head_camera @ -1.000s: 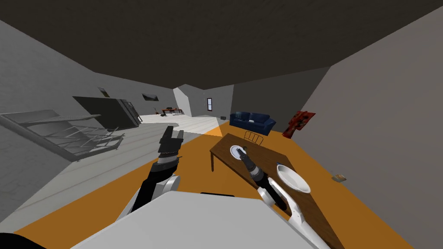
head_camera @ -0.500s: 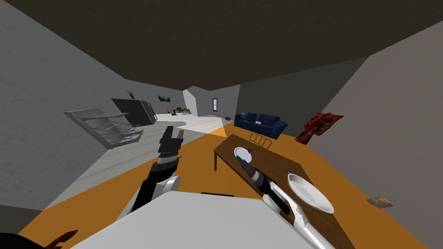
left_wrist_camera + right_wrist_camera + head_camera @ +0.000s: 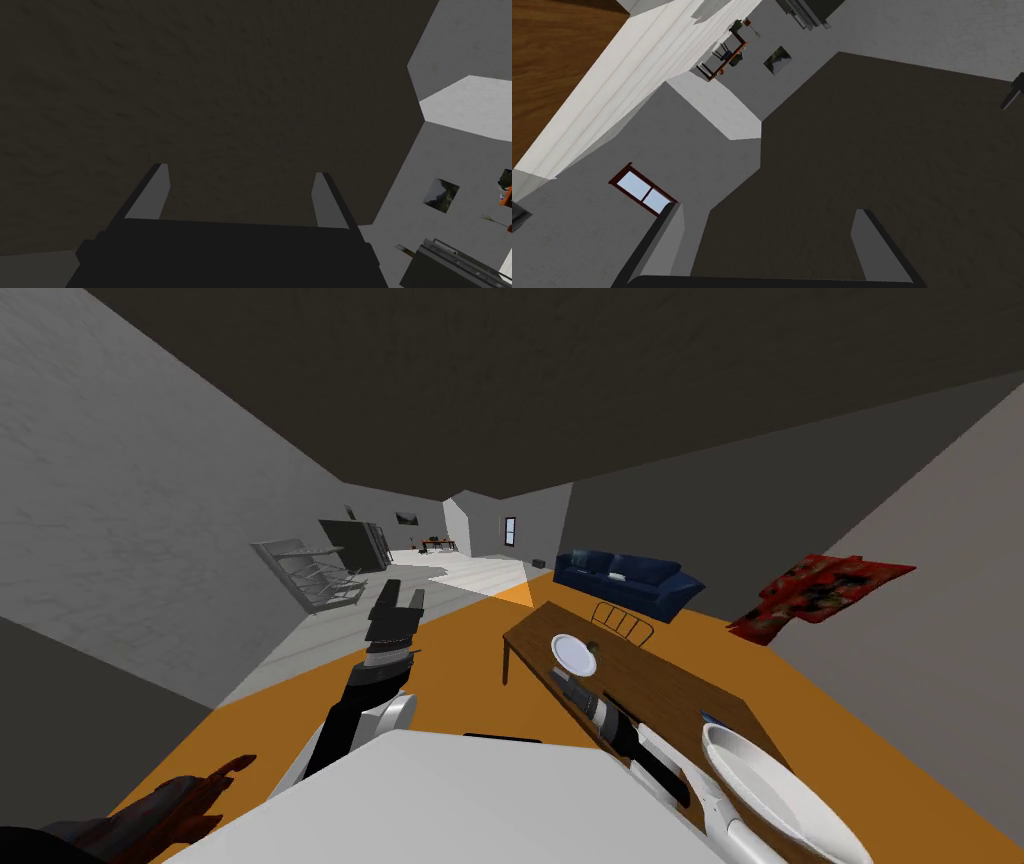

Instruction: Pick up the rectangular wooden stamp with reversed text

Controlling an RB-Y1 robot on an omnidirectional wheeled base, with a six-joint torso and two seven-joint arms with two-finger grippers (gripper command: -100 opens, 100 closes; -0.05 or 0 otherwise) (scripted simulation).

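Our left gripper, middle left, and right gripper, over the table at middle right, are both spread apart, holding nothing. We cannot tell where the stamp lies.

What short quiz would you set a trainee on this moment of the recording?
1. True or false: the left gripper is shut on a thing.
2. How many white plates lie on the brown table?
3. Which arm stretches out over the table? A) left B) right C) both

Key
1. False: its fingers stand apart with nothing between them.
2. Two: a small plate toward the far end and a large plate at the near end.
3. B: the right gripper, open, lies over the table just short of the small plate, while the left is raised over the floor beside it.
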